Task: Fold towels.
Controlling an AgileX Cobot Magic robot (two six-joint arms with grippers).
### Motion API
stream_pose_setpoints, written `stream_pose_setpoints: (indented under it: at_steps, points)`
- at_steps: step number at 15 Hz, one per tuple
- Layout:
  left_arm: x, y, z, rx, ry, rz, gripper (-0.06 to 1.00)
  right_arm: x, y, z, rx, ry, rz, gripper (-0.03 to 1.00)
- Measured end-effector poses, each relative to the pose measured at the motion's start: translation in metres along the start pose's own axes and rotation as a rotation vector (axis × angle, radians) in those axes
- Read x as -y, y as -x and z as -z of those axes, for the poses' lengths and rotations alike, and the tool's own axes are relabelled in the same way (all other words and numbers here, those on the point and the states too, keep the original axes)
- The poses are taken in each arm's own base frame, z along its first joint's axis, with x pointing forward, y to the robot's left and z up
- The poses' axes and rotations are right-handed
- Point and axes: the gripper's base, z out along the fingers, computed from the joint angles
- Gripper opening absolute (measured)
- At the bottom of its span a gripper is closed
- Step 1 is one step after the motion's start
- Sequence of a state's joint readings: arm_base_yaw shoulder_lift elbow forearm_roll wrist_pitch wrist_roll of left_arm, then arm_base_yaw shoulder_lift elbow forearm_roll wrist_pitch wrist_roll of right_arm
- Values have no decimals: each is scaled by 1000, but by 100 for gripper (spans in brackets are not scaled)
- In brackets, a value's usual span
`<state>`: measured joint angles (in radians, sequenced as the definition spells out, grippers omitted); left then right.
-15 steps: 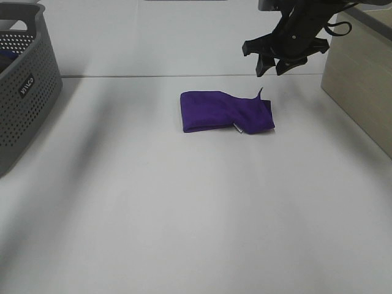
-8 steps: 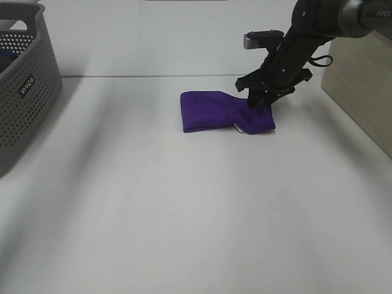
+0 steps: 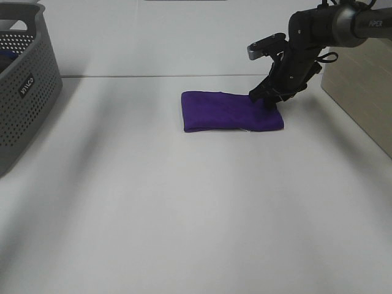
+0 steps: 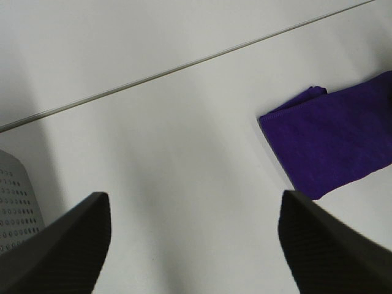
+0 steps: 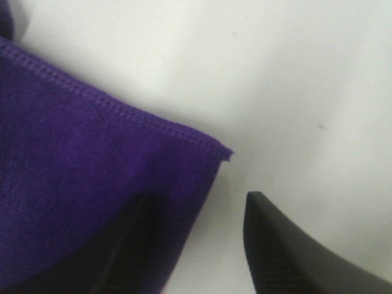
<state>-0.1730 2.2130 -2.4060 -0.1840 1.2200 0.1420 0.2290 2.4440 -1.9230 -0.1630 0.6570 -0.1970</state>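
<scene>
The purple towel [image 3: 231, 112], mid-table, now lies flat, its raised corner gone. The right gripper [image 3: 270, 100] has dropped onto its far right corner, fingers [image 5: 278, 245] slightly parted, one on cloth.

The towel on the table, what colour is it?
The towel is plain purple, seen best in the exterior high view.
</scene>
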Motion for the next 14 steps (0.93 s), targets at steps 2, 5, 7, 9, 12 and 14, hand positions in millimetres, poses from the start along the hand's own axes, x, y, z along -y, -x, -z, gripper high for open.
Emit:
stream_pose_setpoints:
  at_steps: [2,5,7,9,12,14]
  points:
    - [0,0,0,0,0,0,70,3,0,1,2,-35,-36,48]
    - [0,0,0,0,0,-2,70,7,15,34,64,5,-145,48]
    - [0,0,0,0,-1,-3,70,11,35,93,167,72,-252,49]
    - [-3,1,8,9,42,-20,71,17,39,172,172,115,-286,69]
    - [-15,2,37,23,239,-61,74,25,28,229,127,63,-302,82]
    - [-23,-9,72,16,315,-38,74,39,10,279,80,-14,-328,83]
